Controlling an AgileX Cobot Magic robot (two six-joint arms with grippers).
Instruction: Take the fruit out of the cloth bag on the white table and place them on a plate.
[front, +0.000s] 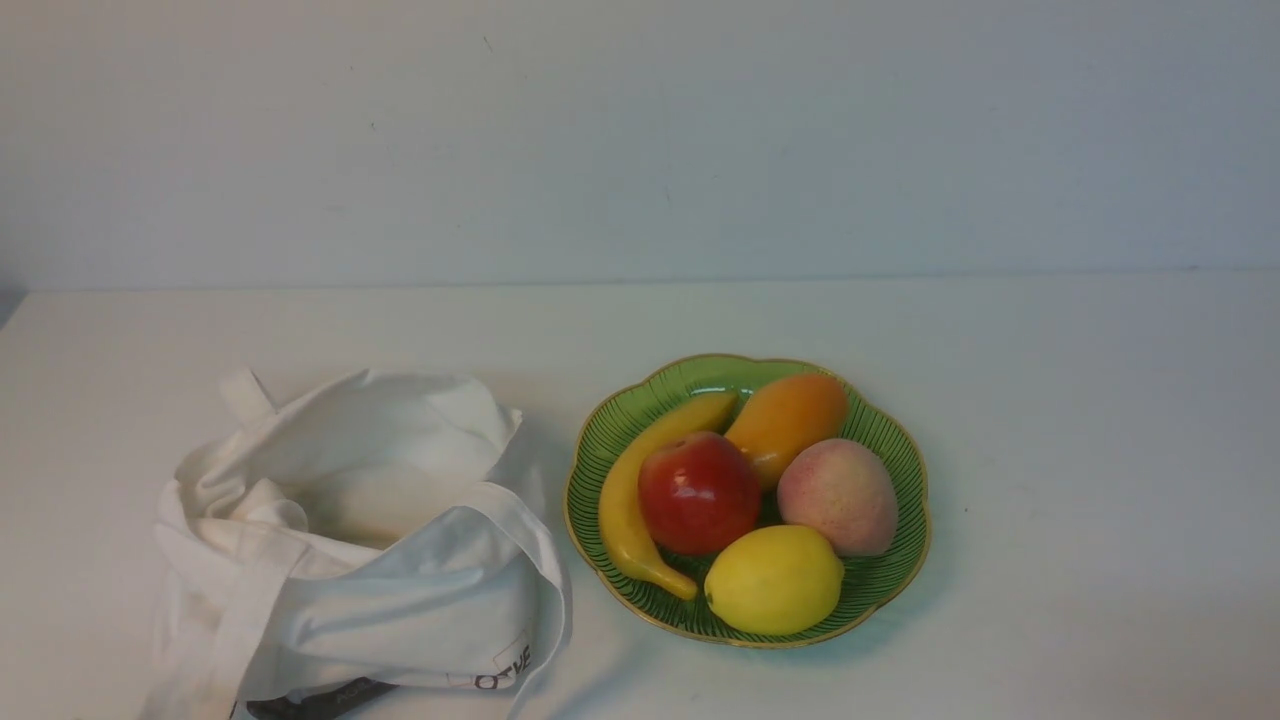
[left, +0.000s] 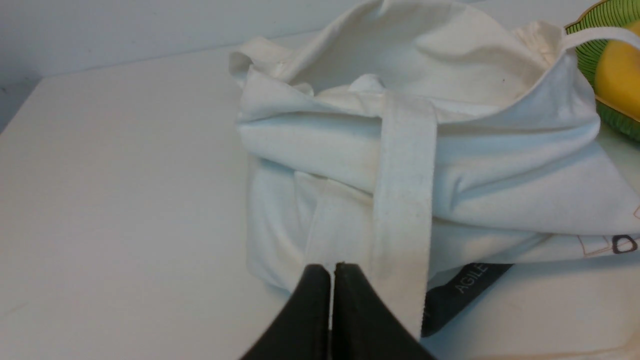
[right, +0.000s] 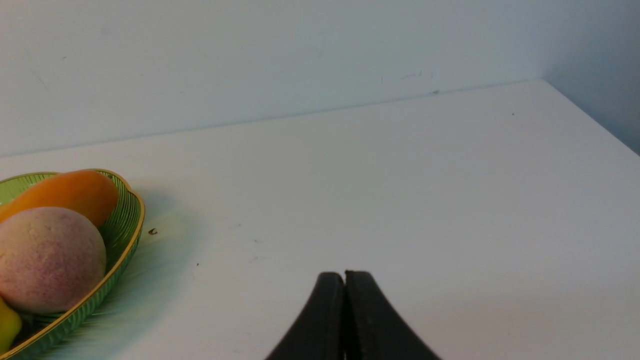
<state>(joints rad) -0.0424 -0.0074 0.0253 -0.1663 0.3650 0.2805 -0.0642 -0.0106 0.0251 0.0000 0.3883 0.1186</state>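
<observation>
While both claws, the left gripper (left: 332, 270) and the right gripper (right: 344, 278), sit pinched closed on nothing, the apple (front: 699, 493) rests on the plate (front: 896, 436) beside the slumped cloth bag (front: 420, 590); glossy, hard, likely slippery; best pinched across its middle.

Cloth bag (left: 500, 165): dark tag (left: 465, 287) at hem reads "AGILE"; black hem lettering cut off.

From my feed: glossy round red apple (front: 698, 492) with a yellowish patch, sitting on the green ribbed dish (front: 895, 440) with thin dark stripes and a gold rim. Soft white cloth tote (front: 400, 580) has small black lettering. Matte white bench (front: 1080, 420).
</observation>
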